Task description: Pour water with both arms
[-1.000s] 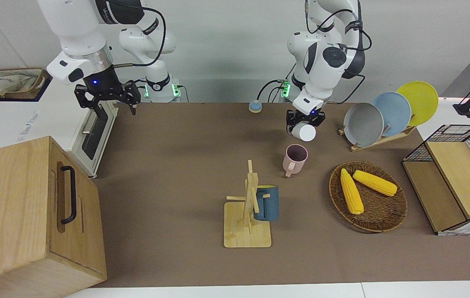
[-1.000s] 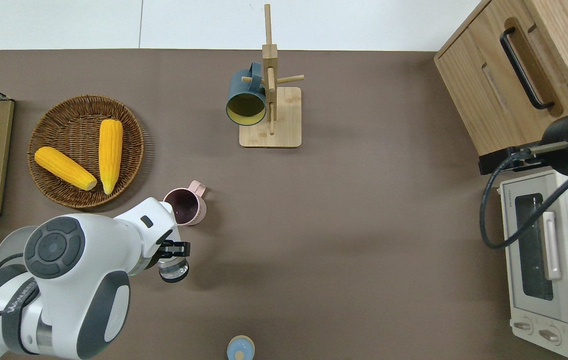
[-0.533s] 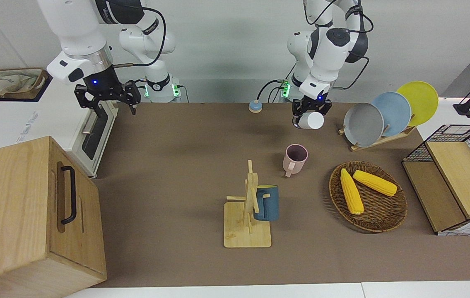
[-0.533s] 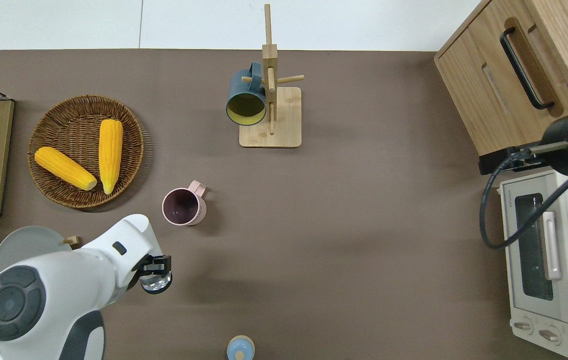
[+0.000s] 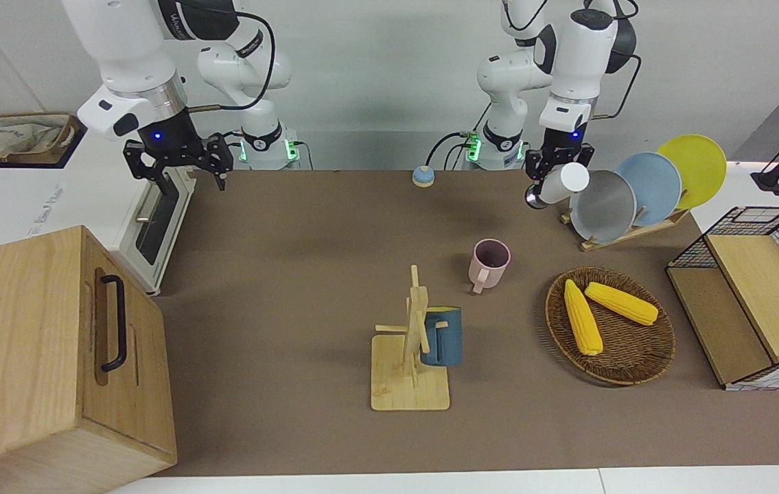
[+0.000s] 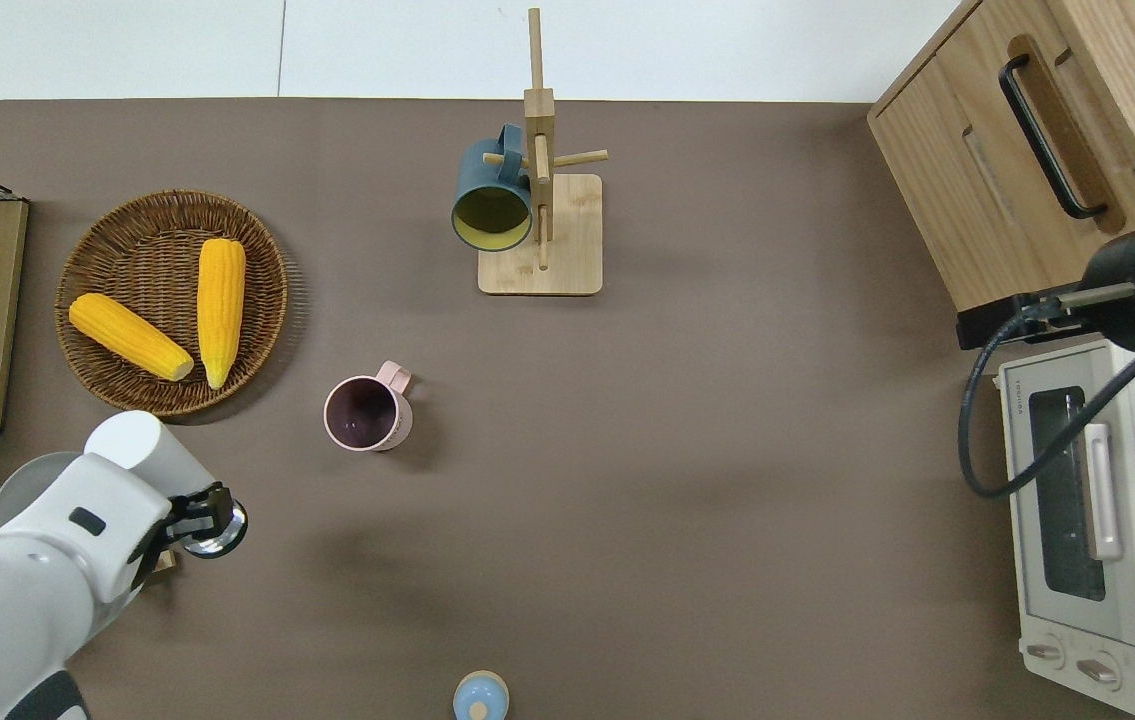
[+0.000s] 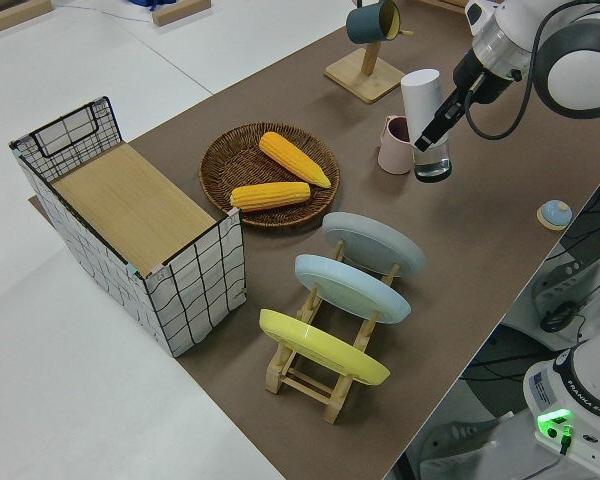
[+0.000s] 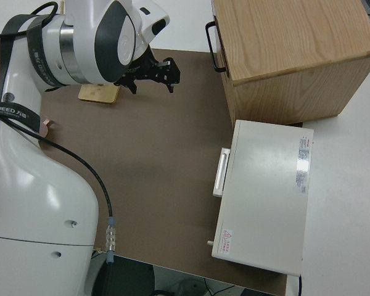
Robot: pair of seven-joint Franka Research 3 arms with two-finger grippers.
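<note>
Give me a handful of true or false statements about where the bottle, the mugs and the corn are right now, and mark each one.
1. The left claw holds a white-capped bottle tilted in the air. True.
2. The pink mug lies tipped on its side. False: it stands upright on the table, mouth up.
3. Two corn cobs lie in the wicker basket. True.
4. The blue mug stands on the table beside the pink one. False: it hangs on the wooden mug tree, farther from the robots.
5. The right claw grips the toaster oven's handle. False: it is parked, open and empty.
</note>
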